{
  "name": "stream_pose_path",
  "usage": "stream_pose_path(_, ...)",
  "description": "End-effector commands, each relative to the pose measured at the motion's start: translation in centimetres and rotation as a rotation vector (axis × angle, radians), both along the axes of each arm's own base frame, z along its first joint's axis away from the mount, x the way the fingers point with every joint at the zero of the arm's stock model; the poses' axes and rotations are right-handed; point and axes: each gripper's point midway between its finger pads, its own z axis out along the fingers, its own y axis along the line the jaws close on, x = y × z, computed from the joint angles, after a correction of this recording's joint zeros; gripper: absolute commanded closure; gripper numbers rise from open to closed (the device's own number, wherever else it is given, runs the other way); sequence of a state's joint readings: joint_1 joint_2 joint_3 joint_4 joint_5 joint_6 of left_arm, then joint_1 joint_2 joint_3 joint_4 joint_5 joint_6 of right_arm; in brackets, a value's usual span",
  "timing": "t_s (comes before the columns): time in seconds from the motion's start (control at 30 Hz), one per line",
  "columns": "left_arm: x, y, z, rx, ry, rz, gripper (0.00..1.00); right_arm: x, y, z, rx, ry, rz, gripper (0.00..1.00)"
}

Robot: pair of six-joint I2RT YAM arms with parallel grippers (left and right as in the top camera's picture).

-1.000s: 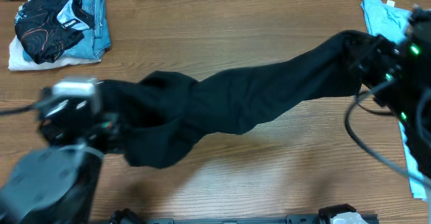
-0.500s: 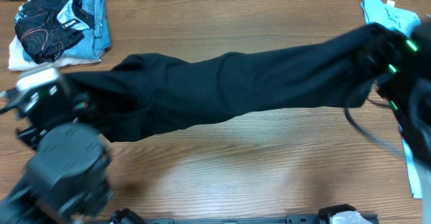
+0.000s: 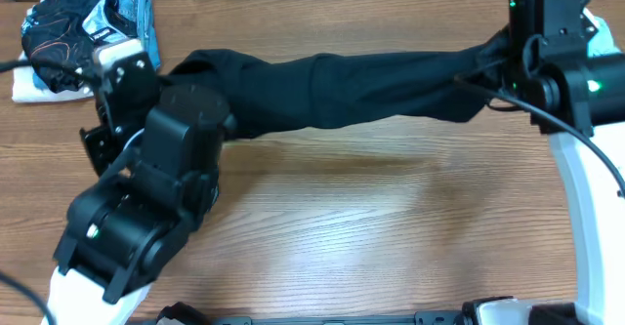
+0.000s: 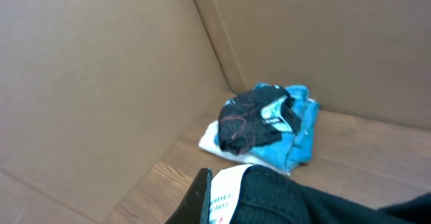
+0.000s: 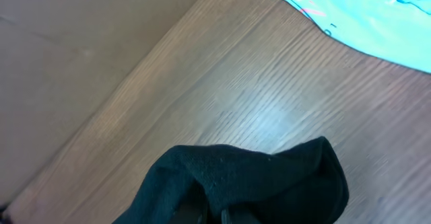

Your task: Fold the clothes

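Open tabletop [image 3: 391, 227]; black T-shirt [image 3: 352, 86] spanning rear.

Looks down on a wooden table [image 5: 256, 109]. Finds a bunched lump of black cloth [image 5: 256, 180] at bottom centre, pinched tight in the right gripper [image 5: 212, 216], dark fingers barely showing beneath the folds. Picks up a light blue printed shirt [image 5: 377, 15] flat on the table at top right, apart from the lump, and a cardboard wall [image 5: 81, 29] upper left.

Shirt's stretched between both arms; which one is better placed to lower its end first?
Probably right: right gripper holds the black T-shirt over bare table; left gripper sits beside the folded pile.
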State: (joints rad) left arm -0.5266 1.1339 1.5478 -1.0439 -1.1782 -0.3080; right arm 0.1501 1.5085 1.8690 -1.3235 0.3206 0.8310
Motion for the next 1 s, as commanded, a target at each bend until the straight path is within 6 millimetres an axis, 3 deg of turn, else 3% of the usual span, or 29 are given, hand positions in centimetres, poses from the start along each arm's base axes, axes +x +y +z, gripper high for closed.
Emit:
stream_pose_path(0.0,-1.8,-0.1,0.1,-0.152,-0.062,-0.063,0.96,-2.4,-0.6,3.2,0.03,-0.087,-0.012,0.96)
stream_pose_path(0.1,-3.0,-0.2,-0.8,-0.244,-0.053,-0.103,0.96,-3.7,-0.4,4.0,0.047,-0.104,0.007,0.96)
stream_pose_path(0.2,-3.5,0.0,-0.4,-0.262,-0.075,-0.108,0.96,-4.2,-0.4,4.8,0.051,-0.133,0.007,0.95)
stream_pose_path(0.37,-2.0,0.0,-0.1,-0.261,-0.101,-0.075,0.96,-2.2,-0.2,5.4,0.056,-0.186,0.006,0.9)
stream_pose_path(0.47,0.3,0.3,-1.5,-0.238,-0.052,-0.016,0.96,0.1,0.1,4.1,0.055,-0.166,0.005,0.87)
stream_pose_path(0.53,2.5,0.4,-3.8,-0.23,0.031,0.02,0.95,1.7,0.3,2.3,0.049,-0.12,0.005,0.79)
stream_pose_path(0.63,5.7,1.1,-8.0,-0.246,0.165,0.067,0.91,4.3,0.7,-1.5,0.038,-0.027,0.003,0.77)
stream_pose_path(0.67,6.7,1.6,-9.4,-0.254,0.198,0.095,0.83,5.1,0.9,-2.6,0.035,-0.001,0.004,0.75)
stream_pose_path(0.7,8.0,2.3,-11.1,-0.259,0.238,0.123,0.65,6.1,1.0,-4.1,0.031,0.028,0.004,0.69)
stream_pose_path(0.73,9.0,2.8,-12.5,-0.264,0.27,0.14,0.33,6.7,1.1,-5.1,0.028,0.048,0.005,0.63)
stream_pose_path(0.77,10.3,3.2,-14.5,-0.269,0.33,0.142,0.14,7.6,1.2,-6.8,0.02,0.082,0.007,0.59)
stream_pose_path(0.8,11.1,3.2,-15.9,-0.277,0.374,0.132,0.11,7.9,1.3,-7.5,0.016,0.101,0.01,0.58)
stream_pose_path(0.83,11.7,3.1,-17.4,-0.289,0.423,0.114,0.0,8.0,1.3,-8.2,0.014,0.121,0.01,0.58)
stream_pose_path(0.9,12.1,2.9,-19.9,-0.303,0.514,0.095,0.0,7.7,1.2,-9.0,0.01,0.155,0.009,0.55)
stream_pose_path(0.97,11.9,2.8,-21.1,-0.313,0.563,0.098,0.0,7.3,1.2,-9.0,0.011,0.168,0.012,0.48)
